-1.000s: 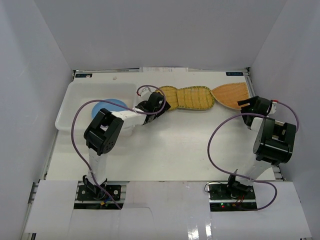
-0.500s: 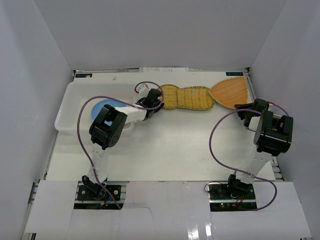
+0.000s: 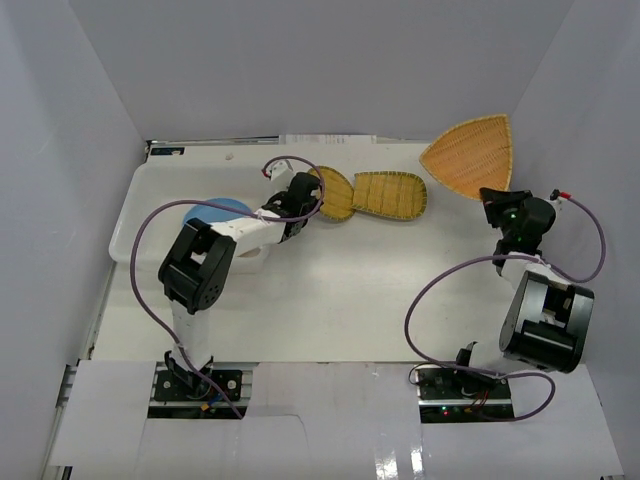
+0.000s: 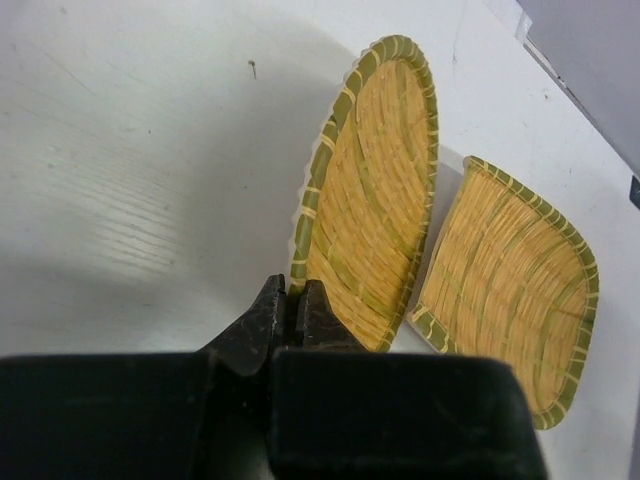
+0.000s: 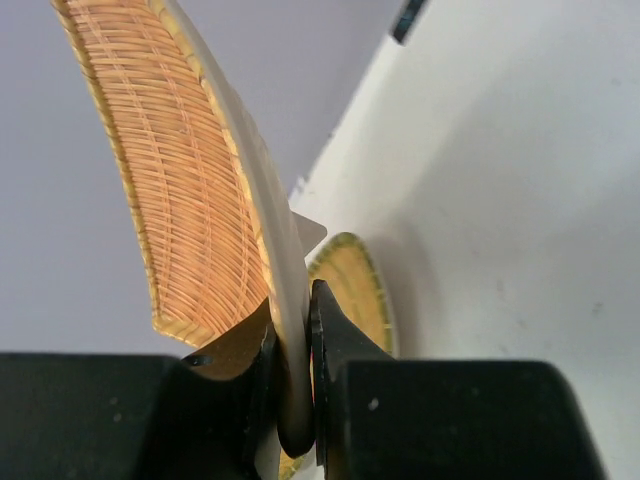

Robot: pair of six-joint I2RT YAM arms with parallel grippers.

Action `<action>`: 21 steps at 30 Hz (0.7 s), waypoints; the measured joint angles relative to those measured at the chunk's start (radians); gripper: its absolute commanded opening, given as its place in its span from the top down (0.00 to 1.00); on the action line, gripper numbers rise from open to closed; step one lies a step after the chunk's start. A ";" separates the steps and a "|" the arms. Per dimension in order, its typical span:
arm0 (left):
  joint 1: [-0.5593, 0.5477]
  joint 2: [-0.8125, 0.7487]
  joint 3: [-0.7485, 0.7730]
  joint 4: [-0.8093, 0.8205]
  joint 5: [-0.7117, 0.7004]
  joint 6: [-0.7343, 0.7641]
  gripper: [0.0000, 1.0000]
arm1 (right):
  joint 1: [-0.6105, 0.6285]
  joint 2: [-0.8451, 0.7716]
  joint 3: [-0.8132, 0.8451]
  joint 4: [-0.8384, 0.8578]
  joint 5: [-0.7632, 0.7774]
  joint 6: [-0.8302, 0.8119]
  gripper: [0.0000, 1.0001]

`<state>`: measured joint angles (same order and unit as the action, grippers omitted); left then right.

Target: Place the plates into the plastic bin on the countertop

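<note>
My left gripper (image 3: 303,196) (image 4: 291,298) is shut on the near rim of the round yellow straw plate (image 3: 336,195) (image 4: 372,200), which tilts up on its edge. Beside it the oval yellow straw plate (image 3: 391,195) (image 4: 512,305) lies flat on the countertop (image 3: 340,290). The right gripper (image 3: 498,200) (image 5: 296,335) is shut on the rim of the orange fan-shaped plate (image 3: 472,152) (image 5: 180,180), holding it upright in the air at the back right. The plastic bin (image 3: 135,215) stands at the left with a blue plate (image 3: 218,208) inside.
White walls close in the countertop on the left, back and right. The raised fan-shaped plate hangs near the right wall. Purple cables loop over both arms. The left arm reaches across the bin's right end.
The right gripper shut on the fan-shaped plate and lifted it off the countertop. The left gripper moved to the round yellow plate, shut on its rim and tipped it up.
</note>
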<state>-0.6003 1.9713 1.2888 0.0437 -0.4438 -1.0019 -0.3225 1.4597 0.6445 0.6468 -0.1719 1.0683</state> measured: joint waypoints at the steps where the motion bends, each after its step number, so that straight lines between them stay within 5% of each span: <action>1: -0.008 -0.018 0.003 -0.019 -0.021 0.030 1.00 | 0.000 -0.035 0.000 -0.001 -0.009 -0.003 0.92; 10: -0.098 -0.153 0.060 -0.132 -0.221 0.334 1.00 | 0.018 -0.233 0.034 -0.075 -0.098 -0.031 0.92; 15: -0.097 -0.379 -0.003 -0.101 -0.226 0.437 1.00 | 0.126 -0.297 0.109 -0.168 -0.116 -0.092 0.92; 21: 0.108 -0.728 -0.044 -0.111 -0.100 0.401 1.00 | 0.357 -0.356 0.201 -0.227 -0.077 -0.177 0.92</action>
<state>-0.4919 1.2430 1.2446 -0.0669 -0.5434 -0.6006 0.0341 1.1042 0.8459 0.4198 -0.2485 0.8913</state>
